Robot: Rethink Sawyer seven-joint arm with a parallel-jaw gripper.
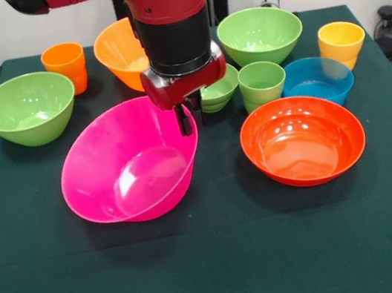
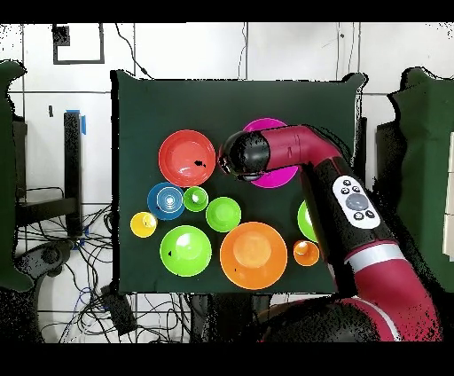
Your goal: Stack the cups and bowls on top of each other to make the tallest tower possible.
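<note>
The pincer (image 1: 190, 119) is closed on the right rim of the pink bowl (image 1: 128, 165), which tilts with its left side on the desk (image 1: 216, 263), probably to lift it as a base. Green cup (image 1: 261, 83) and red-orange bowl (image 1: 302, 139) stand close; the desk's front lies open.

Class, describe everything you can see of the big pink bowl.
The pink bowl is large, round and flared, of glossy plastic, and looks empty. It sits tilted on the dark green table, its right rim raised, its opening turned towards the front camera. The gripper has its jaws at that raised rim, apparently pinching it. No other bowl touches it.
</note>
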